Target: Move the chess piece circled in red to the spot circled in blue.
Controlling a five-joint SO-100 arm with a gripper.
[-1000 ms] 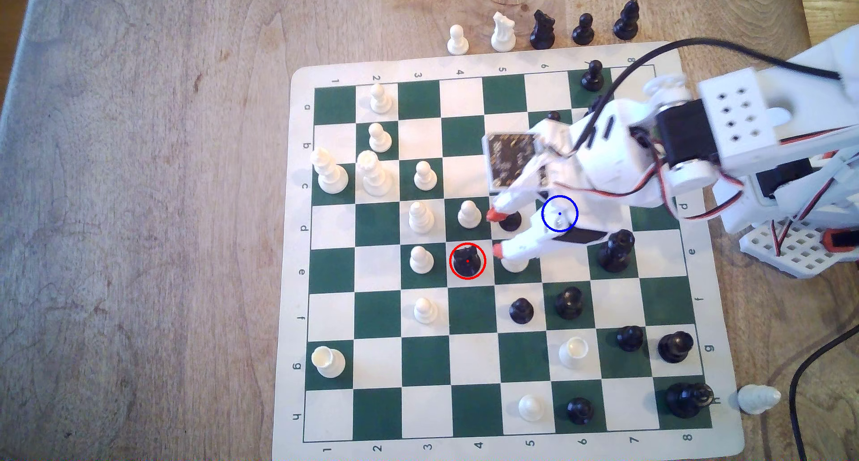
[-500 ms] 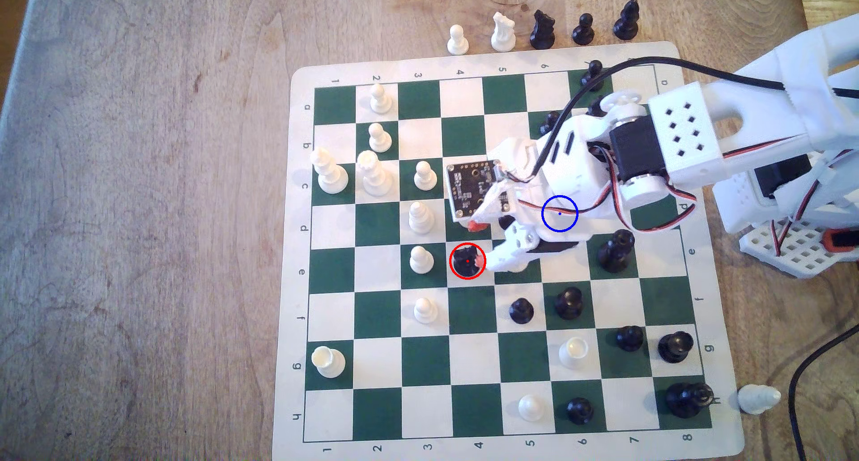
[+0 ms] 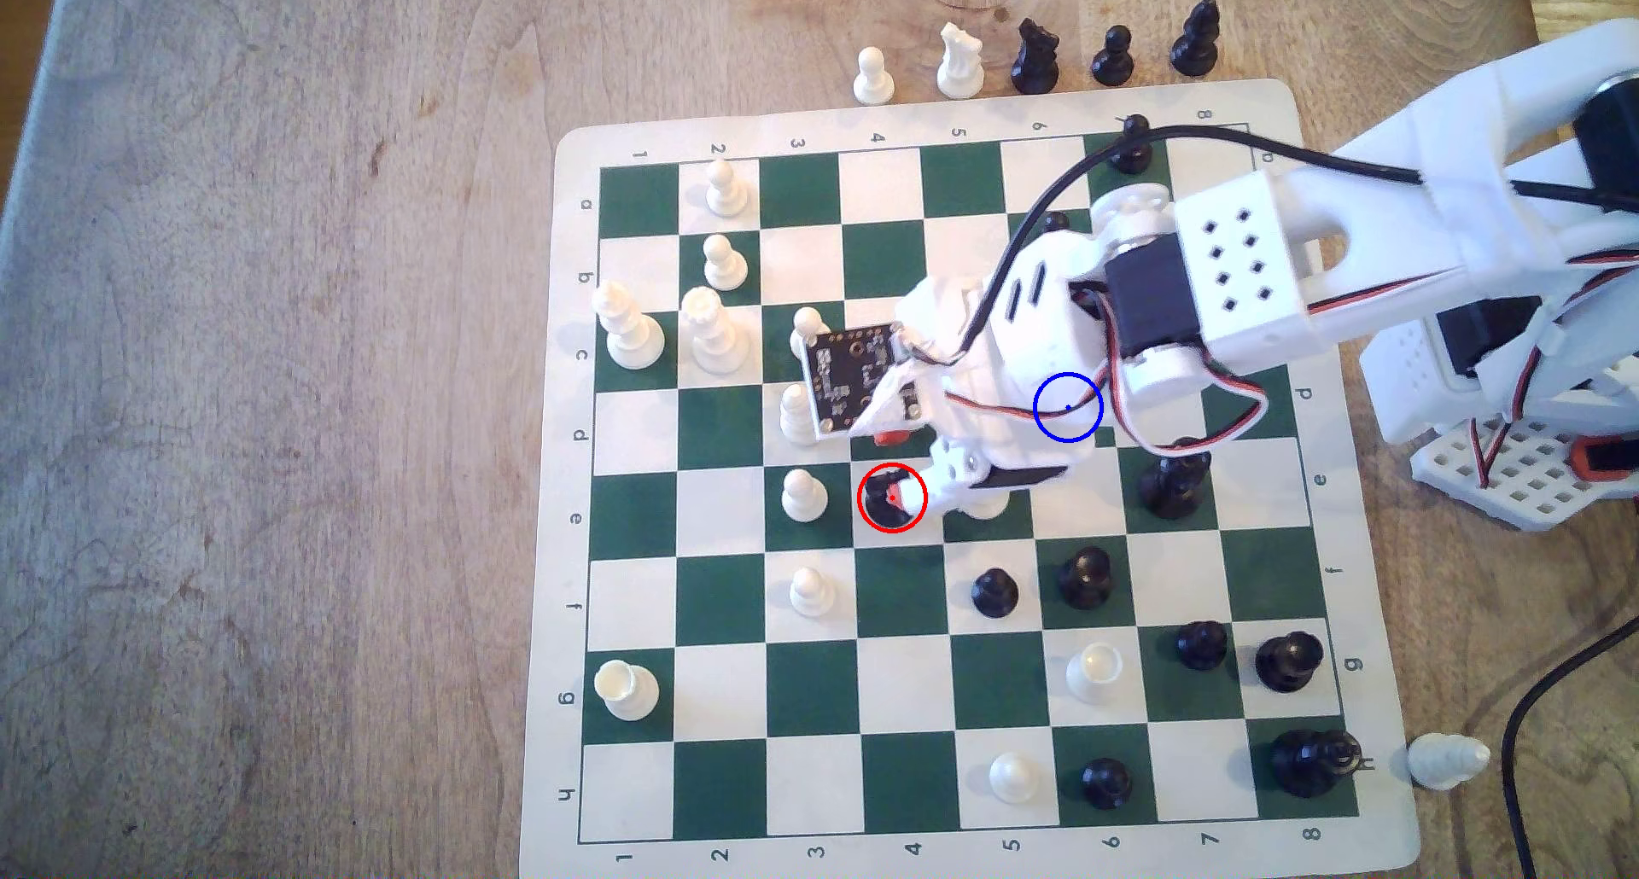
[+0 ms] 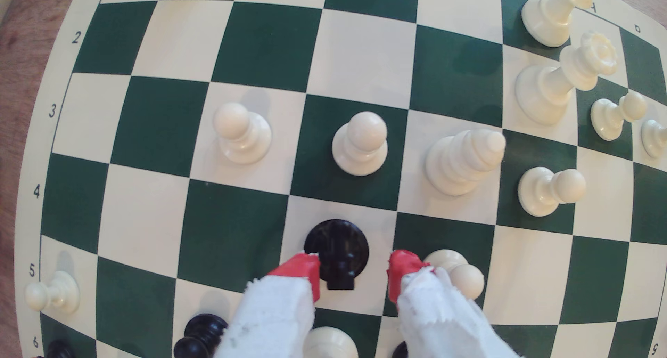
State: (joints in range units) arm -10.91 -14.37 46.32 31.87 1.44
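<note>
The gripper (image 4: 353,273) is spread open, its red fingertips (image 4: 301,267) flanking the black knight (image 4: 337,251), one fingertip at its edge. The knight stands upright on its red-ringed white square (image 3: 913,524); its facing is unclear. Beyond stands a white pawn (image 4: 361,143).

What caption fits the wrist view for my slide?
Open red-tipped fingers straddle the black knight on its white square, a white pawn beside one fingertip.
</note>
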